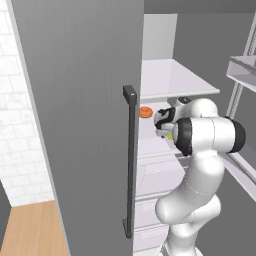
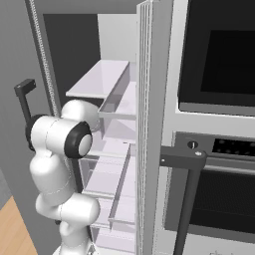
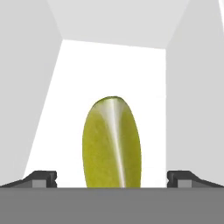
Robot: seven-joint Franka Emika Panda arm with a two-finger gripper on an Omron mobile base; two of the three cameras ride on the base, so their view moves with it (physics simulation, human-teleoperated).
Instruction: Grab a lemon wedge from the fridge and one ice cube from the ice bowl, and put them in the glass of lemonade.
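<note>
The fridge (image 1: 85,125) stands with its doors swung open, and my arm reaches onto a white middle shelf (image 1: 150,137). In the hand view the yellow-green lemon wedge (image 3: 112,144) lies on that shelf, straight between my fingertips (image 3: 41,178). My gripper (image 3: 112,178) is open, with clear room on both sides of the wedge. From the left base view a sliver of the wedge (image 1: 170,135) peeks out under my hand (image 1: 164,120). The ice bowl and the glass of lemonade are out of view.
A flat round orange item (image 1: 145,111) sits on the same shelf, left of my hand. The grey left door with its dark bar handle (image 1: 131,160) is close on my left. A black-fronted wall oven (image 2: 219,124) stands to the right, past the open right door (image 2: 152,129).
</note>
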